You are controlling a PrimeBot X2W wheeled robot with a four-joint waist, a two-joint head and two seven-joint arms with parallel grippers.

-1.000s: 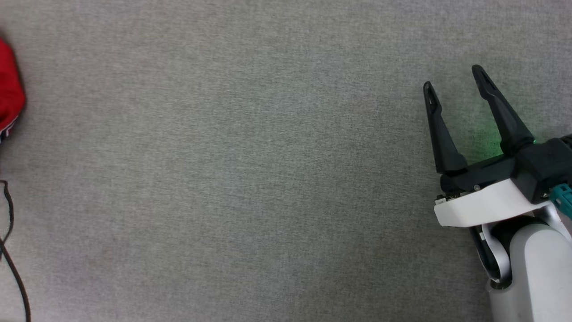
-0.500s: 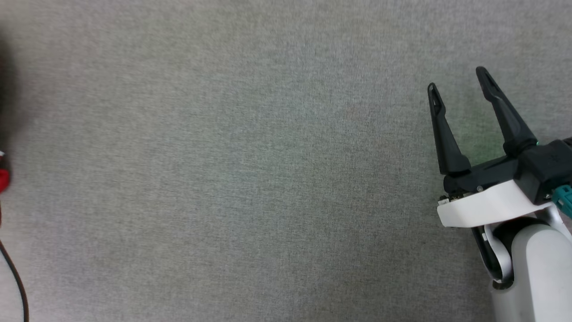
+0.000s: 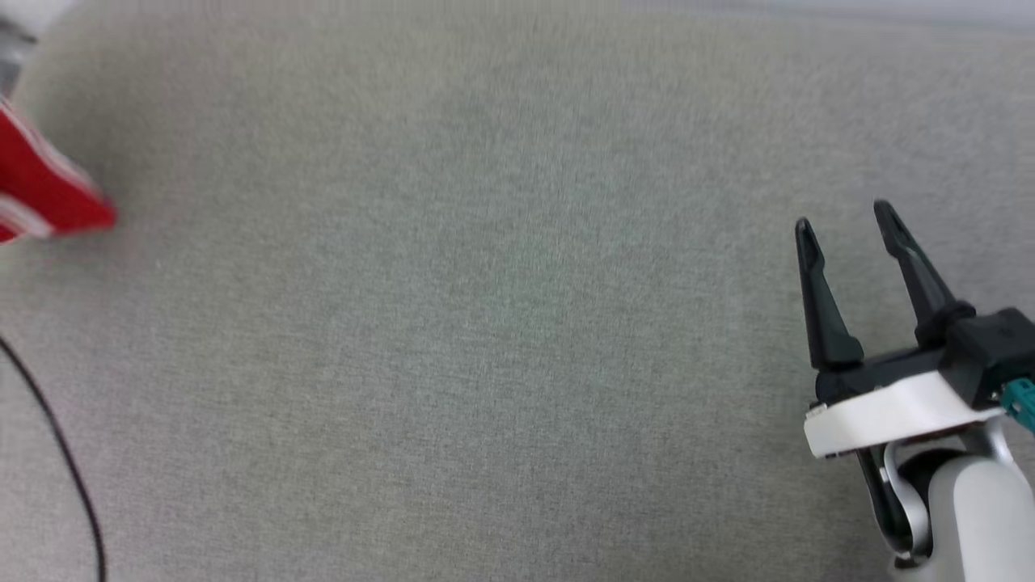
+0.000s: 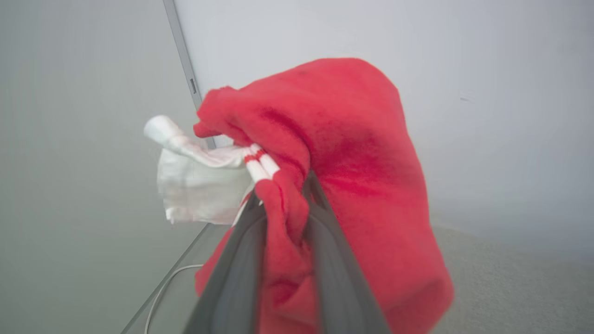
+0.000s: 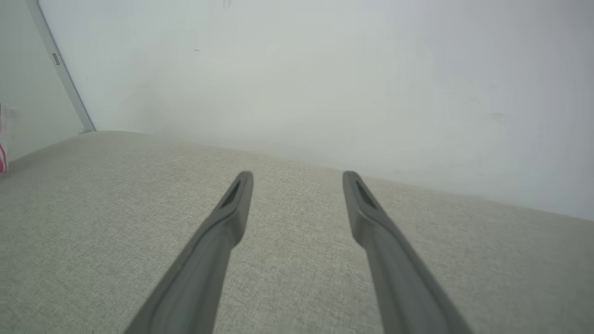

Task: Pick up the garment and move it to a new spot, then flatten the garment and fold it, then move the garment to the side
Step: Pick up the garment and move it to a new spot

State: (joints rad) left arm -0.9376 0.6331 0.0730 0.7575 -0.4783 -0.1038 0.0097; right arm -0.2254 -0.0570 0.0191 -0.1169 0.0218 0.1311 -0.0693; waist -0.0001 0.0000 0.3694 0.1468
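Observation:
The garment [image 4: 352, 153] is a bunched red jersey with a white sleeve panel and striped trim. It hangs in the air in the left wrist view, clamped between the two dark fingers of my left gripper [image 4: 285, 195], which is shut on a fold of it. In the head view a blurred red and white corner of the garment [image 3: 40, 194] shows at the far left edge. My right gripper [image 3: 842, 218] hovers over the grey fabric surface at the right, open, with nothing between its fingers [image 5: 298, 178]. A sliver of the garment [image 5: 2, 160] also sits at the left edge of the right wrist view.
A wide grey fabric surface [image 3: 485, 323] spreads across the head view. A thin dark cable [image 3: 57, 436] runs along its lower left edge. A pale wall [image 5: 325, 69] with a metal corner strip [image 5: 60, 69] stands behind the surface.
The head camera has shifted, so the right gripper sits lower in the picture. The garment left the left edge, then came back higher up, blurred and off the surface.

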